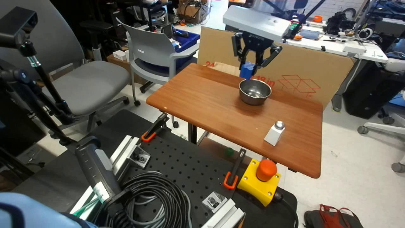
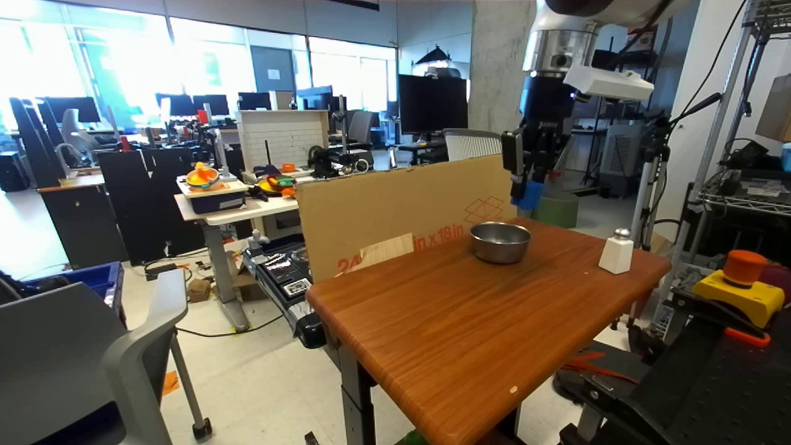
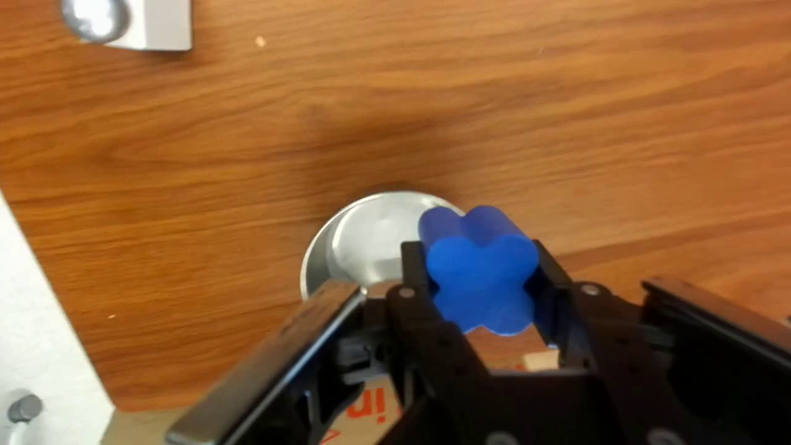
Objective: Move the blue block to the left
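The blue block (image 1: 246, 71) is bright blue with a lobed, clover-like end face, seen best in the wrist view (image 3: 482, 272). It also shows in an exterior view (image 2: 529, 195). My gripper (image 1: 250, 66) is shut on it, with one black finger on each side, as the wrist view shows (image 3: 479, 262). The block is in the air above the table. In the wrist view it overlaps the right edge of the metal bowl (image 3: 314, 259). In an exterior view it shows just above the bowl's back rim (image 1: 255, 95).
The metal bowl stands on the brown wooden table (image 1: 202, 98), also in an exterior view (image 2: 500, 244). A small white bottle with a silver cap (image 1: 274, 135) stands near the table's edge. A cardboard sheet (image 1: 300, 66) stands upright along the table's back edge.
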Motion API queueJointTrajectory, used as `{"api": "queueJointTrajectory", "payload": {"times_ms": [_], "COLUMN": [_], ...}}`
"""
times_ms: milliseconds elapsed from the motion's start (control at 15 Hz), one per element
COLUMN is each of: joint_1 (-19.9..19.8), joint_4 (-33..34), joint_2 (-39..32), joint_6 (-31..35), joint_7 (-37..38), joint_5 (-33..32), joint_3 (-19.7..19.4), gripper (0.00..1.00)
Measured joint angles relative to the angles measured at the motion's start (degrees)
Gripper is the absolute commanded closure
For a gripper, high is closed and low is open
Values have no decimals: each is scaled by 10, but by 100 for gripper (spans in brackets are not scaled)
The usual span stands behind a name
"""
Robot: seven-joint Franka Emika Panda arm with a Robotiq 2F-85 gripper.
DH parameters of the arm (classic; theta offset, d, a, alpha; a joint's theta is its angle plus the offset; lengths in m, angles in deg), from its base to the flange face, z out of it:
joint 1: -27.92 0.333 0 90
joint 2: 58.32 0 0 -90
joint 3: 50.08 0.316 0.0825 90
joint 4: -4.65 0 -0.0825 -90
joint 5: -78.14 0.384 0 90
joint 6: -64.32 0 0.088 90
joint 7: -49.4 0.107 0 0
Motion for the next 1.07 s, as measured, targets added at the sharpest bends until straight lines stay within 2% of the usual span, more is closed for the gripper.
{"api": "queueJointTrajectory", "payload": {"times_ms": [200, 400, 800, 1067], "joint_1": [33, 64, 92, 106], "joint_4": [-77, -110, -97, -61], "joint_2": [16, 6, -50, -110], "joint_6": [57, 93, 106, 104], "joint_7": [1, 24, 86, 100], "joint_5": [-2, -28, -115, -138], "joint_3": [27, 37, 13, -9], "gripper": [84, 84, 84, 84]}}
